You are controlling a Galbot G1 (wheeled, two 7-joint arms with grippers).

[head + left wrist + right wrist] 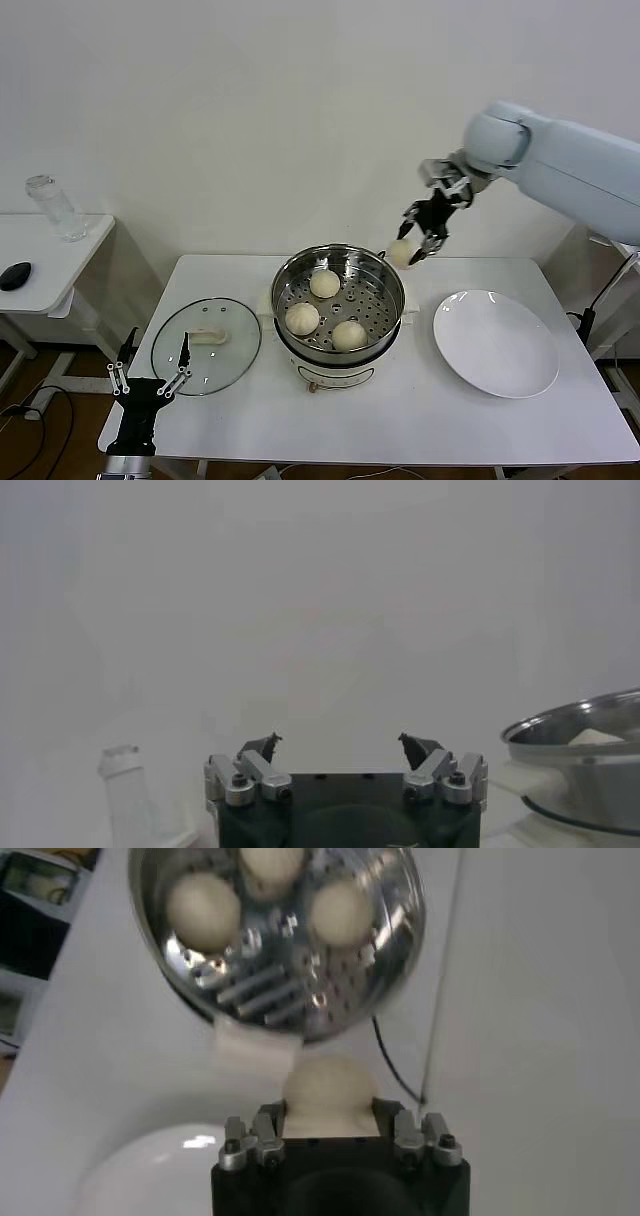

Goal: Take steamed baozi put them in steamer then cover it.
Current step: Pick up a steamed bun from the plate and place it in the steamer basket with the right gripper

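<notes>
While I hold the right arm up over the far side of the tabletop, the head view shows my right gripper (417, 245) clenched on the last bun (400, 253), hanging just past the far right rim of the steamer (340, 300). Three buns (324, 284) already sit on the perforated floor inside. From the claw the pot lies toward me and to the left, so I judge the next move to be a short carry over the rim toward the free patch of floor on the far right. The plate (496, 342) near the right edge is bare. The glass lid (206, 346) lies flat near the left edge, and my left gripper (150, 375) waits at the near left corner, much the nearer arm for the lid.

From the left wrist, the left claw (341, 746) stands released, nothing between its fingers, with the steamer rim (575, 720) off to one side.

From the right wrist, the bun (328, 1088) is pinched between the fingers (268, 1118), and the steamer (280, 938) with three buns (203, 910) lies straight ahead.
</notes>
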